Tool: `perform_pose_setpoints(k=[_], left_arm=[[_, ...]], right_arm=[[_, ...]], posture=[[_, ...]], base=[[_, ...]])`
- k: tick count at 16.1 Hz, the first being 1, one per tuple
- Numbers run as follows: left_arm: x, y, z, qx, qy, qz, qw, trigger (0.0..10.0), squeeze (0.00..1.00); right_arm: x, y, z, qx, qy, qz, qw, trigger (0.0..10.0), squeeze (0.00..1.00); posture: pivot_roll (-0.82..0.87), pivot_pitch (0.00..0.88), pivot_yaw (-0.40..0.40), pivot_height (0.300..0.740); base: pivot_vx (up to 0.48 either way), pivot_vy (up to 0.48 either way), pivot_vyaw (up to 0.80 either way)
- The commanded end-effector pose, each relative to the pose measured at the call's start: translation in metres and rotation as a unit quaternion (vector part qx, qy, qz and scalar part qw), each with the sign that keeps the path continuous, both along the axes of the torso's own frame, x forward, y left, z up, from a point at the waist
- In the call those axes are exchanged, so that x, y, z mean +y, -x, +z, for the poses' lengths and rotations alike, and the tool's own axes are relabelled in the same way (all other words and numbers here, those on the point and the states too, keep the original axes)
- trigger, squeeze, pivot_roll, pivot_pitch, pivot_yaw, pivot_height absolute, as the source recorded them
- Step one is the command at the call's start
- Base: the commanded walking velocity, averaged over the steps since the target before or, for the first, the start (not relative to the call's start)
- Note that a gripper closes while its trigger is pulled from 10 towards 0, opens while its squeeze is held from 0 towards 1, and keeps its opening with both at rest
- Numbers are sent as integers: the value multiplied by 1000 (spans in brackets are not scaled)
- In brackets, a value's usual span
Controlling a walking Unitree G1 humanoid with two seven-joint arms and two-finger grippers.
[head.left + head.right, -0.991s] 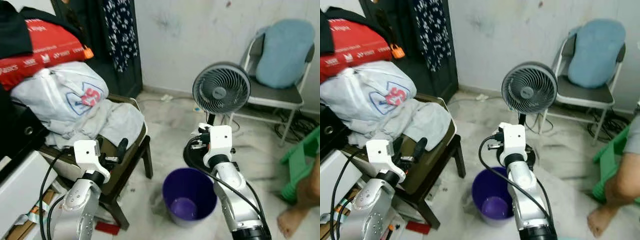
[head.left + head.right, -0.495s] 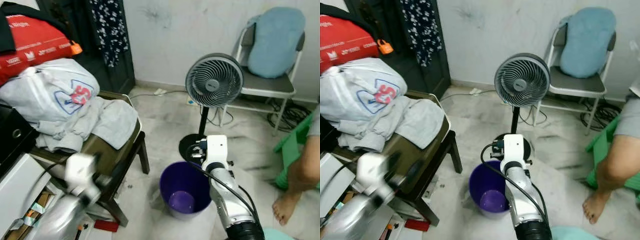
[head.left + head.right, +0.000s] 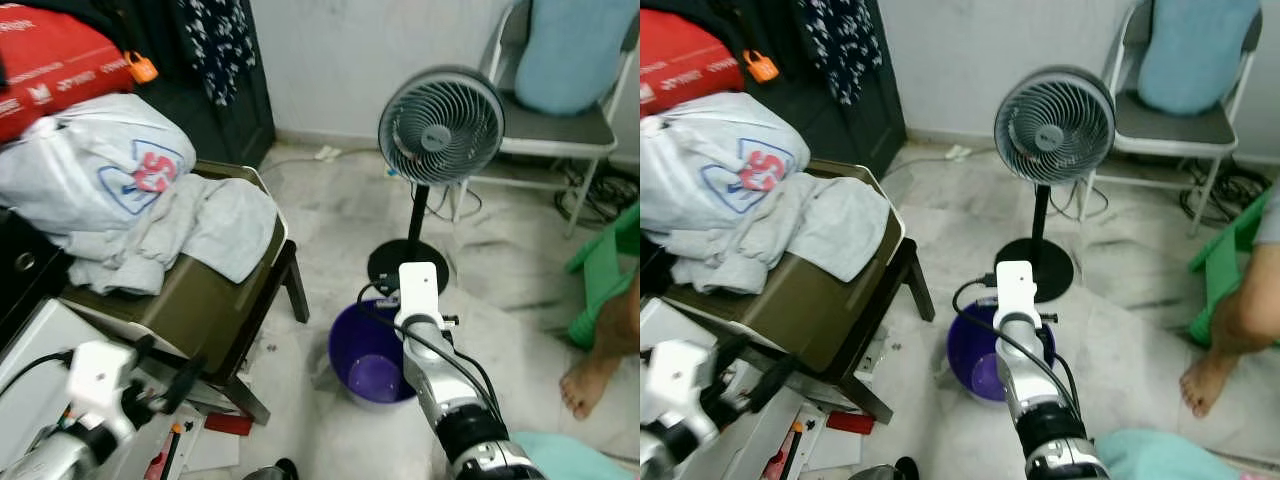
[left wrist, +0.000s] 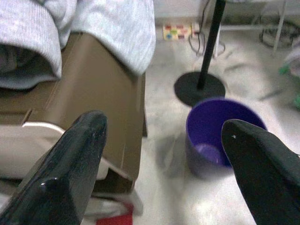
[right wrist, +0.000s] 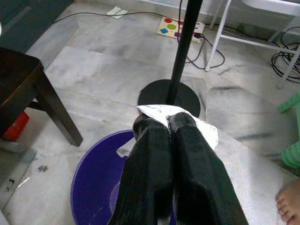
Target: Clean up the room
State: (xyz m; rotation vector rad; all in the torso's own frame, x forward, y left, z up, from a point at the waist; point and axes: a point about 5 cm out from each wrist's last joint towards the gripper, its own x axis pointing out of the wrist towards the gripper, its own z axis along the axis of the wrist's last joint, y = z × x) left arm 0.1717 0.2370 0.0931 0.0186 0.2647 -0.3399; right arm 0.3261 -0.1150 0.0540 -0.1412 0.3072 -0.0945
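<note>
Paper scrap [image 5: 180,118] pinched flat between closed fingers [image 5: 152,164] of right claw [image 5: 165,123], white sheet sticking out past both fingertips. Held up short of purple bin [image 3: 372,354], not yet over it; presumably poised for a drop, release not yet made. Bin open-topped, standing on marble floor [image 3: 330,240], empty.

Left claw [image 4: 164,154] spread wide, nothing between its fingers, low beside the brown chair [image 3: 190,305], aimed toward the bin from the chair side. Moving by the look of it.

Surroundings, relative to right claw: pedestal fan [image 3: 440,125] just beyond, black round base [image 5: 168,96] touching or nearly touching the bin's far edge, cables [image 5: 211,47] trailing behind it. Folding chair [image 3: 1175,115] with blue cushion farther beyond. Brown chair off to the left-claw side, heaped with grey cloth [image 3: 210,225] and white plastic bag [image 3: 100,165]; red bag [image 3: 55,75] above that. Loose papers and small red item [image 3: 229,424] on floor under the chair, likely next for pickup. Person's bare foot [image 3: 585,385] and green stool [image 3: 605,270] on the outer side, near but apart.

Obstructions: none between paper and bin. Fan pole close ahead; forward swing risky.
</note>
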Motion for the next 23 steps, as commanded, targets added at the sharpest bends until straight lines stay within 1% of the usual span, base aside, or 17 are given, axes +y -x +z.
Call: perform_pose_setpoints(k=[1,2,3,5,6,8,9,11,12,13,14,16,20,21,22,23], left_arm=[[7,5,4,8,-8,3,1000,10000,0],[11,9,5,15,-15,1,1000,10000,0],[13,9,6,18,-17,0,1000,10000,0],[15,10,9,20,-22,1,1000,10000,0],[16,10,11,22,-24,0,999,10000,0],[16,13,12,28,-26,-3,999,10000,0],[16,13,12,29,-26,-4,999,10000,0],[16,13,13,32,-27,-4,999,10000,0],[17,13,13,33,-28,-4,999,10000,0],[17,13,13,33,-28,-3,999,10000,0],[17,14,13,35,-30,-3,999,10000,0],[18,14,13,37,-30,-3,999,10000,0],[15,11,13,35,-27,-3,999,10000,0],[15,12,13,36,-28,-3,999,10000,0],[16,13,13,36,-29,-2,999,10000,0],[17,13,13,35,-30,-1,999,10000,0]], right_arm=[[13,-3,4,-11,-7,9,1000,10000,0],[21,-5,10,-32,-11,12,999,10000,0],[25,-9,16,-47,-4,13,999,10000,0],[26,-18,32,-82,-18,-11,996,10000,0],[26,-21,36,-89,-22,-15,996,10000,0],[26,-20,34,-87,-13,-28,996,10000,0],[23,-20,31,-81,-12,-43,996,10000,0],[13,-18,22,-58,5,-71,996,10000,0],[-3,-16,14,-38,18,-108,993,10000,0],[-7,-15,13,-33,23,-117,992,10000,0],[-16,-14,11,-32,37,-137,989,10000,0],[-21,-12,9,-33,35,-142,989,10000,0],[-21,-13,9,-35,32,-145,988,10000,0],[-22,-13,11,-38,32,-147,988,10000,451],[-23,-14,11,-40,31,-148,988,10000,655],[-23,-14,12,-41,27,-148,988,10000,953]], posture=[[102,214,138,740],[112,225,153,740],[114,226,156,740],[130,233,170,740],[135,237,176,740],[140,246,184,740],[141,249,186,740],[145,250,187,740],[147,251,188,740],[147,251,188,740],[148,256,189,740],[143,259,191,740],[146,260,192,740],[149,261,194,740],[151,262,195,740],[152,262,194,740]], base=[[0,0,0],[0,0,0],[0,0,0],[0,0,0],[0,0,0],[0,0,0],[0,0,0],[0,0,0],[0,0,0],[0,0,0],[0,0,0],[0,0,0],[0,0,0],[0,0,0],[0,0,0],[0,0,0]])
